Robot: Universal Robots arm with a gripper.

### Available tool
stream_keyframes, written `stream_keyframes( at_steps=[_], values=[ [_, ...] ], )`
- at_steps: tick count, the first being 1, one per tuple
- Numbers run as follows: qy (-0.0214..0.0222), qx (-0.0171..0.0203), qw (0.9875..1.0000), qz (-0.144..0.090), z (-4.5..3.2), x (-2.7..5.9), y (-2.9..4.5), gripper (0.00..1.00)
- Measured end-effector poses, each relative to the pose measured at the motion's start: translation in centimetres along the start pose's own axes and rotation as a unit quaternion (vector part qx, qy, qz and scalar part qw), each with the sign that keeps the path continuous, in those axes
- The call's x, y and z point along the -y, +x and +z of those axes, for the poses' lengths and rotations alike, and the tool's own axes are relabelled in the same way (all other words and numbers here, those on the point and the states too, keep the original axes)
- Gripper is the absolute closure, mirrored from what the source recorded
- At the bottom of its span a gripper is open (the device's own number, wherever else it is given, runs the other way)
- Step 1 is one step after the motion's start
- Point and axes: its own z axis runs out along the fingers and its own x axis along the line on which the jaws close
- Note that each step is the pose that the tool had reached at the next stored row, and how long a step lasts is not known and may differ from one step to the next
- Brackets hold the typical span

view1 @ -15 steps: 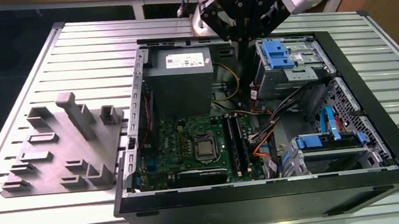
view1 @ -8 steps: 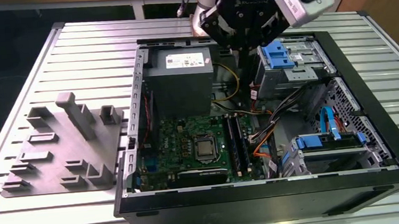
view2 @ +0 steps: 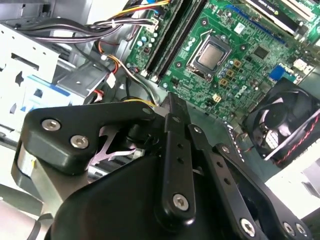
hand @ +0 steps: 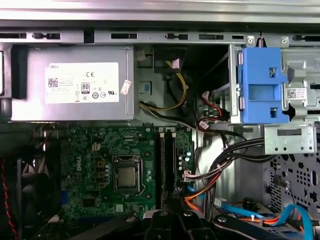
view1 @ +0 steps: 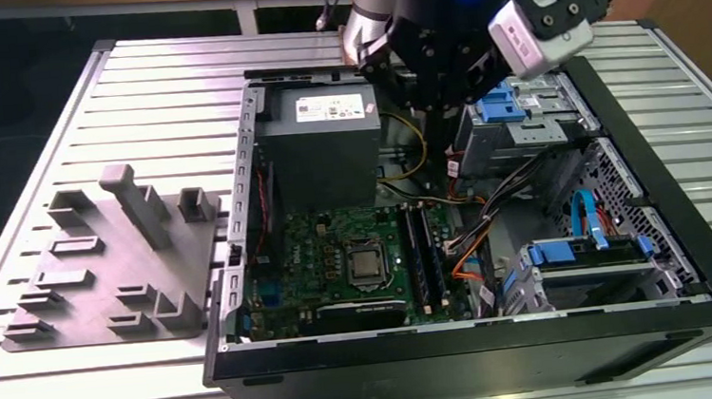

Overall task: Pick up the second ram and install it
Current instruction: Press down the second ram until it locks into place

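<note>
Exterior view: my jaws hang above the open computer case (view1: pixel 664 232), pinched together, nothing visible between them. Item: second ram (hand: pixel 173 162), apparently seated in the memory slots beside the processor socket (hand: pixel 126 177). Care: seating wants straight, even pressure until both end latches close.

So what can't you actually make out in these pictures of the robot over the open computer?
- Gripper: not in doubt; its own linkage is dark in both wrist views, but the jaws are shut.
- Second ram: whether the stick in the memory slots is pressed fully home cannot be told.
- Arm: cut off by the exterior view's top edge.
</note>
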Motion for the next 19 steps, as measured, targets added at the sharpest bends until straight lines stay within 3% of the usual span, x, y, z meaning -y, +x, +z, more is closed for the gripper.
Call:
stream_keyframes(
  at_steps=[13,19],
  values=[
    [0.0002,-0.0038,1.0000,0.000,2.04,1.49,-0.07,0.93],
    [0.0002,-0.0083,1.0000,0.000,2.63,2.54,-0.32,0.93]
  ],
)
